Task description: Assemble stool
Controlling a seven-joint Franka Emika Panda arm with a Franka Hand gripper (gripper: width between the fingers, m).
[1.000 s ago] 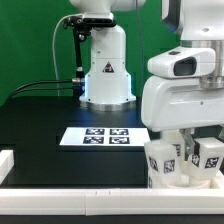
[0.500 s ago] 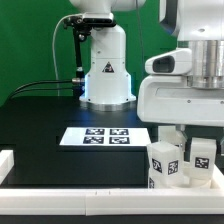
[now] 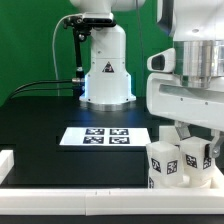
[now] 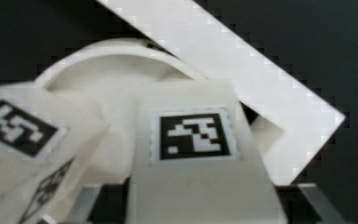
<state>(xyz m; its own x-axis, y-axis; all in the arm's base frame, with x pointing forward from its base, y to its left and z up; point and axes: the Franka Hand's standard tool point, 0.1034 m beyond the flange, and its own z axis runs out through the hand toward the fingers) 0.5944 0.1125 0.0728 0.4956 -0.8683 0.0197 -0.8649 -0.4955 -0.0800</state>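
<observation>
White tagged stool legs [image 3: 172,162] stand beside round seat [image 4: 105,75].

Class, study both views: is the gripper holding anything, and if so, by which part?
It appears to hold a white stool leg, gripped near its end between the fingers. The exterior view hides the contact, so the hold is likely rather than certain.

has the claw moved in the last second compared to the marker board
Yes. In the exterior view the claw and its white housing have turned relative to the fixed marker board.
</observation>
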